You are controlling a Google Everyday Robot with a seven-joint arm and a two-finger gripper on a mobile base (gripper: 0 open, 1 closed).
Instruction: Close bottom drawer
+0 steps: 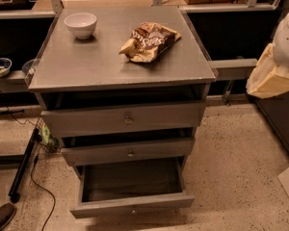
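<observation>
I see a grey surface (86,66) over a speckled floor (231,153), with dark shelving behind. On it sit one white bowl (80,24) near the back left corner and one crumpled snack bag (149,41) toward the back right. Below are three grey drawers. The bottom drawer (106,207) is pulled well out, with a shallow front, one round knob (133,211) and a dark box. The gripper (272,76) hangs beyond the right edge; I cannot tell whether it is spread or pressed together.

3 drawers (132,206), 2 bowls (81,24), 1 bag (149,41), 1 end effector (272,77) at rt.
</observation>
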